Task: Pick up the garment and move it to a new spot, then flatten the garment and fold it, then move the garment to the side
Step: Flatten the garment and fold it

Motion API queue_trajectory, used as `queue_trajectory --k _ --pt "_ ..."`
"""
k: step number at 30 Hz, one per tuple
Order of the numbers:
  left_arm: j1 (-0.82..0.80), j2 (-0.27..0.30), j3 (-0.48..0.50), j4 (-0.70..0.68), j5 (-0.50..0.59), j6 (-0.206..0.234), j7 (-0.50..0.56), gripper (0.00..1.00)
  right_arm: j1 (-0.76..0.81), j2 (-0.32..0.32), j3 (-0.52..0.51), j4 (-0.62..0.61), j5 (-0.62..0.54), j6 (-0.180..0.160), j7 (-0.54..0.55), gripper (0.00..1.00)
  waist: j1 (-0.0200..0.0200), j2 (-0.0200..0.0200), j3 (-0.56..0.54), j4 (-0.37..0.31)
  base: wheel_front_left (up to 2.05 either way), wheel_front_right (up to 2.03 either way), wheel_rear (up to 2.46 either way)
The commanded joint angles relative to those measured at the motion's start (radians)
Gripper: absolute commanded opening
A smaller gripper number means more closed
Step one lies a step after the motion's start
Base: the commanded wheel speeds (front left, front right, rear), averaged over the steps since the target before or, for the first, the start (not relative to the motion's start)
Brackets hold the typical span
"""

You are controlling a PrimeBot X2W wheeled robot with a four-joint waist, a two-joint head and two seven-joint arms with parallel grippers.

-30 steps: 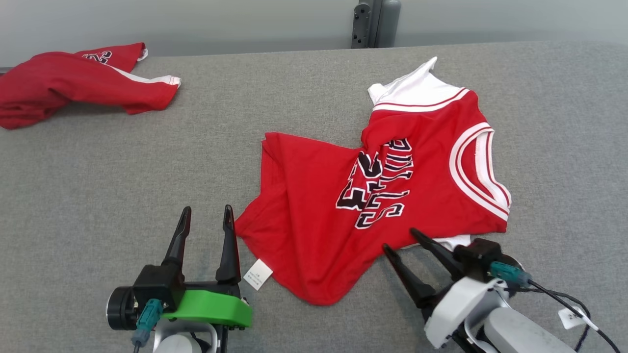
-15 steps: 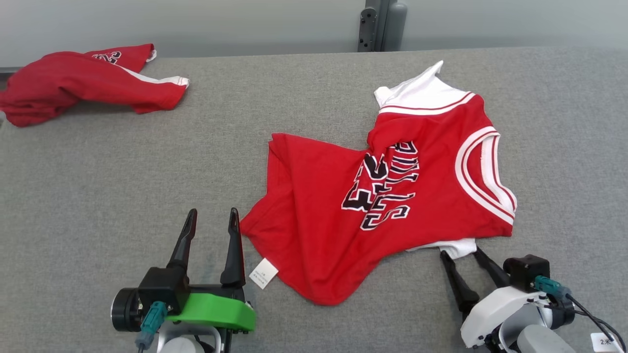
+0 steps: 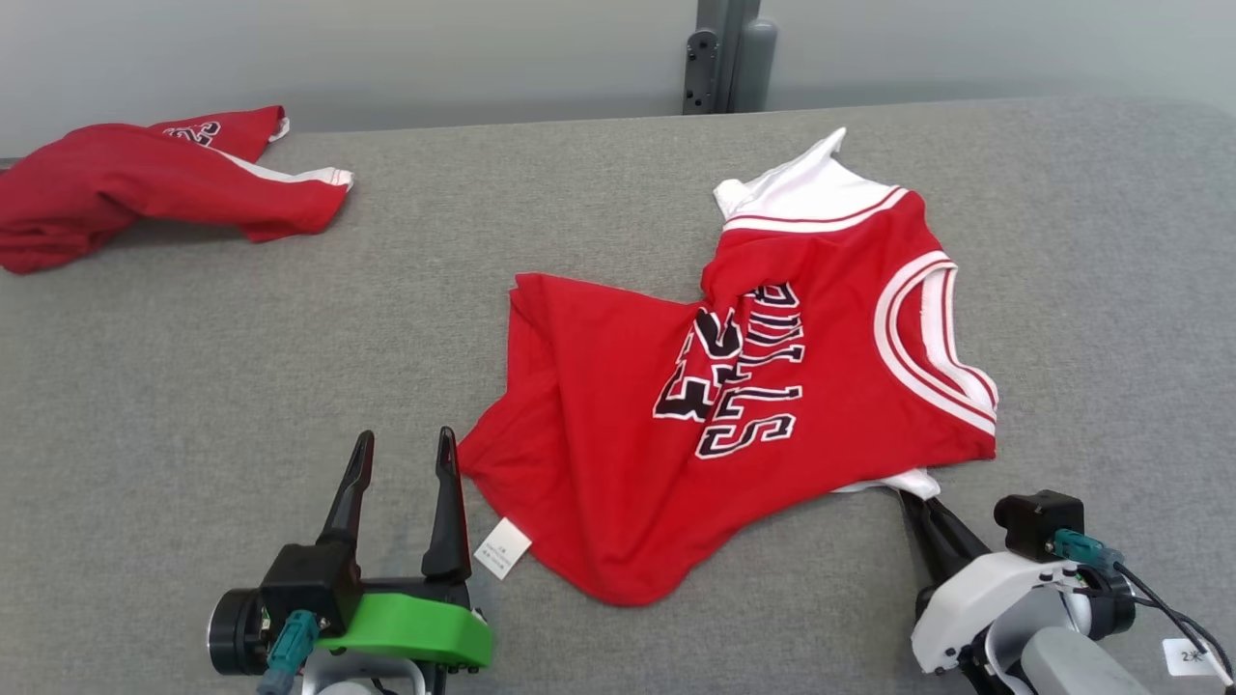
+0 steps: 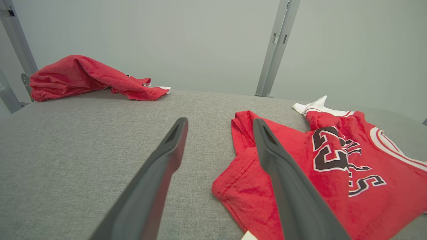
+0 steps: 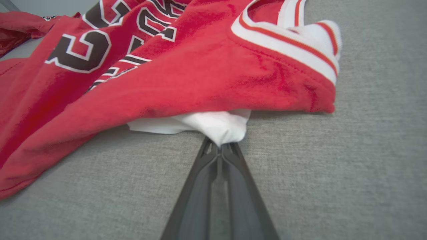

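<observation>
One jersey (image 3: 618, 463), rumpled on table (image 3: 193, 367); right gripper (image 5: 220, 147) pinching its white corner; left gripper (image 3: 406, 436) wide, empty, beside hem.

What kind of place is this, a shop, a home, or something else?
Most likely a robot test lab, not a home: a grey fabric-covered table sits before a bare pale wall with a metal post. Two matching garments lie on it, a red jersey and a second jersey.

Garment (image 3: 618, 454) on table (image 3: 241, 367); likely shirt (image 3: 126, 183) behind-left.
</observation>
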Motion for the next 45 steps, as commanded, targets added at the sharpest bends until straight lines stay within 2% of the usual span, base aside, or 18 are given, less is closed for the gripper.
queue_trajectory --k 1,6,12,13,14,15,20,25,29,34,45 --pt "0.013 0.002 0.005 -0.004 -0.001 -0.002 0.000 1.00 0.017 -0.022 0.004 -0.012 0.005 -0.001 0.000 0.00 0.0000 -0.0001 -0.002 -0.032 0.00 0.00 0.00" --pt "0.012 0.002 0.016 -0.009 -0.005 -0.002 0.000 1.00 0.069 -0.075 0.011 -0.083 0.014 -0.001 0.021 0.00 0.0000 -0.0001 0.006 -0.093 0.00 0.00 0.00" --pt "-0.002 0.002 0.019 -0.014 -0.002 -0.002 0.000 1.00 0.122 -0.124 -0.066 -0.166 -0.008 -0.001 0.077 0.00 0.0000 -0.0001 0.019 -0.147 0.00 0.00 0.00" --pt "-0.003 0.002 0.018 -0.013 0.000 -0.003 0.000 1.00 0.131 -0.123 -0.079 -0.170 -0.013 -0.001 0.086 0.07 0.0000 -0.0001 0.021 -0.150 0.00 0.00 0.00" --pt "-0.005 0.002 0.018 -0.012 0.001 -0.003 0.000 1.00 0.138 -0.123 -0.093 -0.174 -0.019 -0.001 0.095 0.78 0.0000 -0.0001 0.022 -0.152 0.00 0.00 0.00" --pt "-0.007 0.002 0.018 -0.012 0.002 -0.004 0.000 1.00 0.141 -0.120 -0.105 -0.180 -0.024 -0.001 0.103 1.00 0.0000 -0.0001 0.023 -0.154 0.00 0.00 0.00" --pt "-0.009 0.002 0.028 -0.011 0.006 -0.007 0.000 1.00 0.180 -0.122 -0.159 -0.215 -0.034 -0.001 0.130 1.00 0.0000 -0.0001 0.023 -0.154 0.00 0.00 0.00" --pt "-0.007 0.002 0.032 -0.010 0.004 -0.008 0.000 1.00 0.187 -0.137 -0.259 -0.286 -0.071 0.000 0.122 1.00 0.0000 -0.0001 0.018 -0.141 0.00 0.00 0.00" --pt "-0.017 0.002 0.021 -0.011 -0.004 -0.006 0.000 1.00 0.140 -0.148 -0.252 -0.377 -0.099 0.000 0.164 1.00 0.0000 -0.0001 0.018 -0.113 0.00 0.00 0.00" --pt "-0.028 0.002 0.010 -0.017 -0.014 0.001 0.000 1.00 0.028 -0.185 -0.155 -0.391 -0.128 0.000 0.259 1.00 0.0000 -0.0001 0.030 -0.068 0.00 0.00 0.00" --pt "-0.065 0.002 -0.015 -0.022 -0.022 0.006 0.000 1.00 -0.269 -0.276 0.117 -0.127 -0.070 0.000 0.408 1.00 0.0000 -0.0001 0.090 0.049 0.00 0.00 0.00"
